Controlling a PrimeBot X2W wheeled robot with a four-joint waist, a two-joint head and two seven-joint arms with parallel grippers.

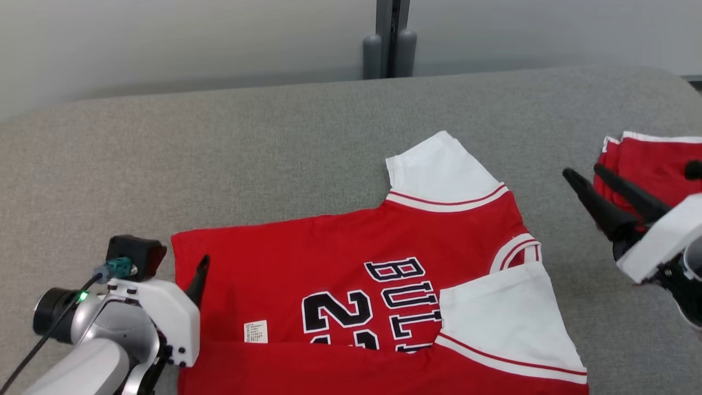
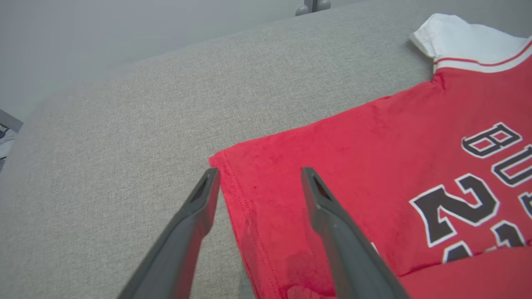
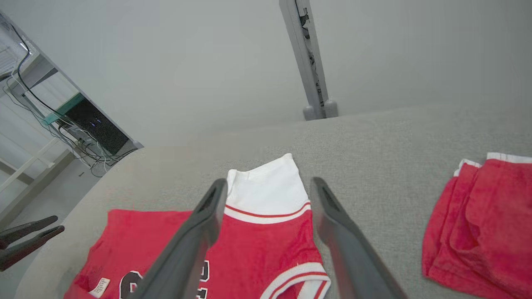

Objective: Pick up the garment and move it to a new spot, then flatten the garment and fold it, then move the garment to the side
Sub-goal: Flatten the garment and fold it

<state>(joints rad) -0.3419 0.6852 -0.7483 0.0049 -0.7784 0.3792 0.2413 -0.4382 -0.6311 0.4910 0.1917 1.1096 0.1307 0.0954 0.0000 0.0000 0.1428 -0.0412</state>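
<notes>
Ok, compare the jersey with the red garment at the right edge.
The jersey lies spread out, its near edge folded over; the red garment sits in a folded pile. The jersey shows black lettering and white sleeves; the red garment shows no print, just white trim. Both are red with white and rest on the grey surface.

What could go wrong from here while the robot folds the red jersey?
1. The left gripper hangs open in the air near the hem corner of the jersey; closing at that corner might pinch only a thin edge, which could slip.
2. The right gripper hangs open close to the folded red garment, so a swing could drag it.
3. The far white sleeve sticks out and may leave the fold uneven.
</notes>
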